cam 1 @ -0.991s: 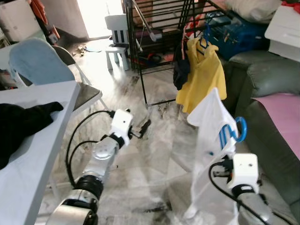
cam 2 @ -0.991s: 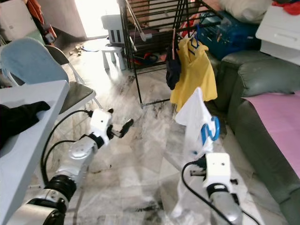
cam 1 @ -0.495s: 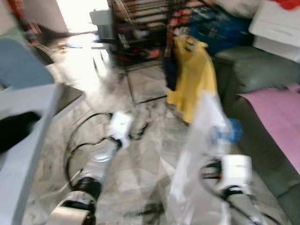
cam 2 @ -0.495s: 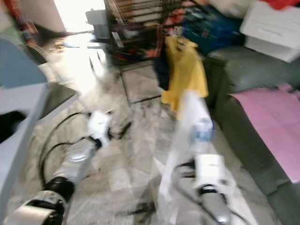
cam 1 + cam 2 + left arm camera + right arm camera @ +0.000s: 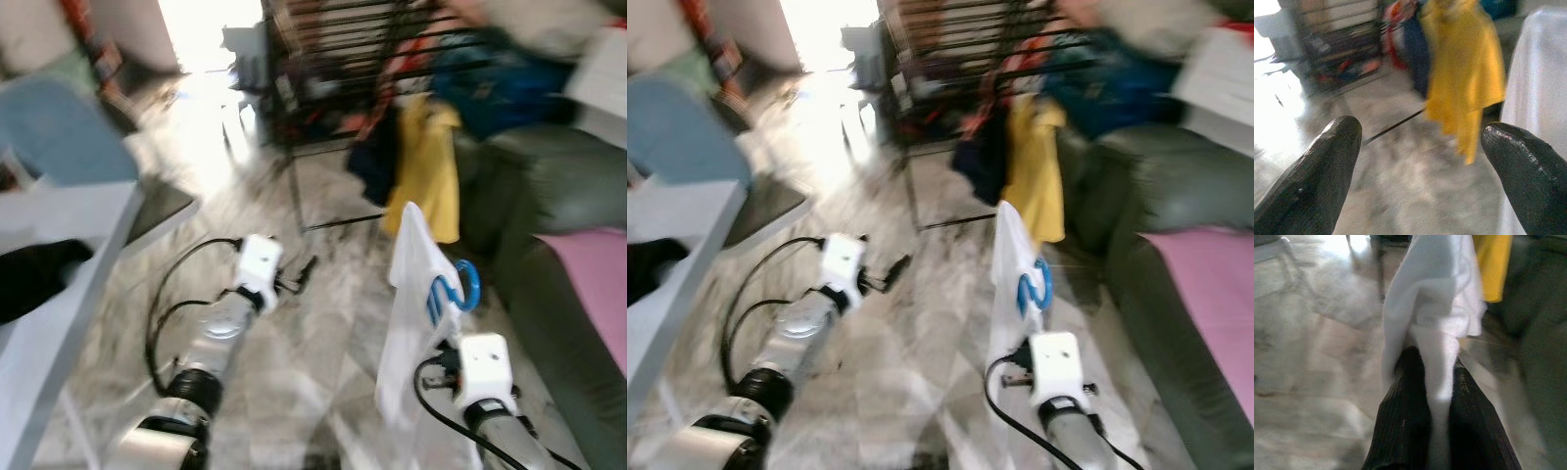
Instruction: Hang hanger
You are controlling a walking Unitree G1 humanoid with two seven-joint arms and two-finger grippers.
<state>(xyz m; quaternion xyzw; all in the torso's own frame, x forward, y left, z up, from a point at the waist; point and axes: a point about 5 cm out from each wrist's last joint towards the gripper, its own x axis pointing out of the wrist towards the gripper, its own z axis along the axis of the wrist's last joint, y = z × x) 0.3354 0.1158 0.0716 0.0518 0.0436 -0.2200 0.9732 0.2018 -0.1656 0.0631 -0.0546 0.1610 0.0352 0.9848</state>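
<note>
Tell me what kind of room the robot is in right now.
Probably a lived-in home's living area used for drying laundry: a black drying rack with a yellow shirt hanging on it, a grey-green sofa beside it, and a marble-pattern floor. The right claw holds a white garment on a blue hanger.

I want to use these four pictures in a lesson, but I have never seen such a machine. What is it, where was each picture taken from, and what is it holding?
This is a walking robot with two silver arms, each ending in a claw of two black fingers. The two wide pictures come from cameras in its head, looking down; they are blurred. The other two come from cameras on its wrists, looking along the fingers.

The right claw is shut on a white shirt that hangs on a blue hanger. The left claw is open and holds nothing.

Ahead stands a black drying rack with a yellow shirt on it. To the robot's left is a white table with a black cloth; to its right, a green sofa.
</note>
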